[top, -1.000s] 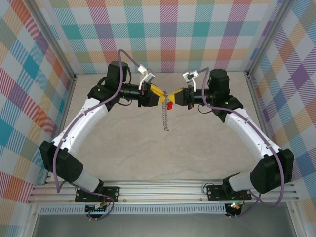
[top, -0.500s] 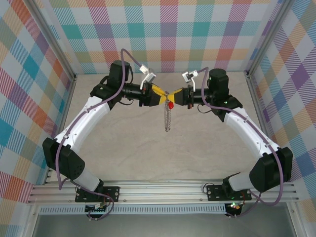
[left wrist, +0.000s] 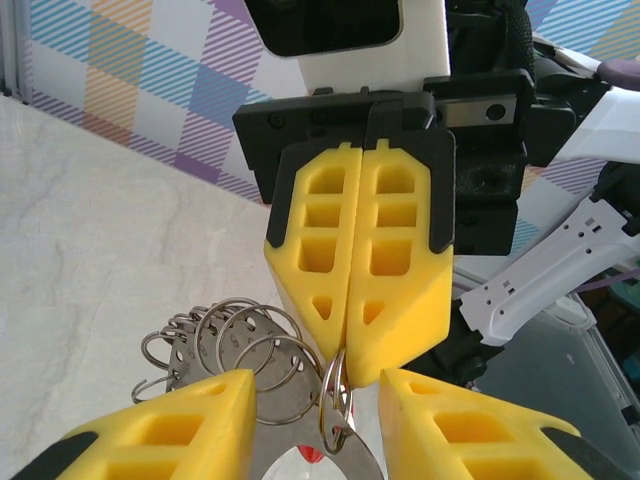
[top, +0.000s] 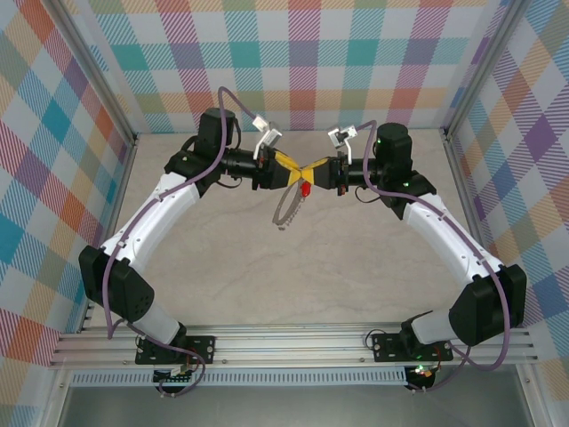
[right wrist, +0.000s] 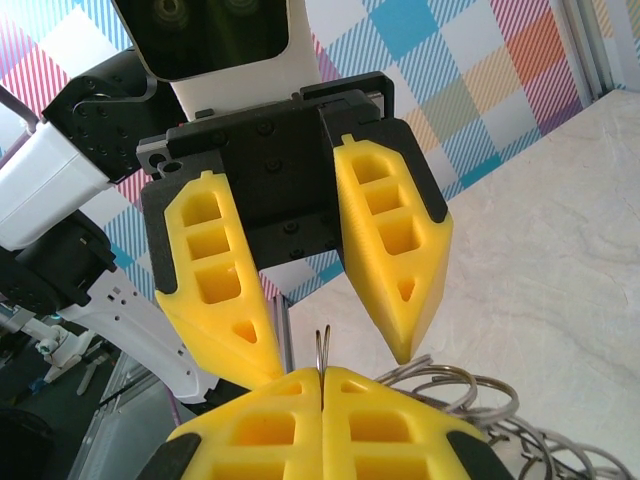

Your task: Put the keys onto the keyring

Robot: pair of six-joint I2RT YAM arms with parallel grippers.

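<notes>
upper centre of the top view: right gripper (top: pixel 316 171) is pinching shut on a thin loop of the ring (top: pixel 285 212), which is dangling lower left. red key (top: pixel 304 189) is hanging just beneath. left gripper (top: pixel 296 172) is gaping open, empty. slow, steady alignment is looking wisest.

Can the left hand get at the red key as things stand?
Probably yes: the left hand is open and the key shows red between its fingers, though the right hand, shut on the keyring, crowds that gap.
</notes>
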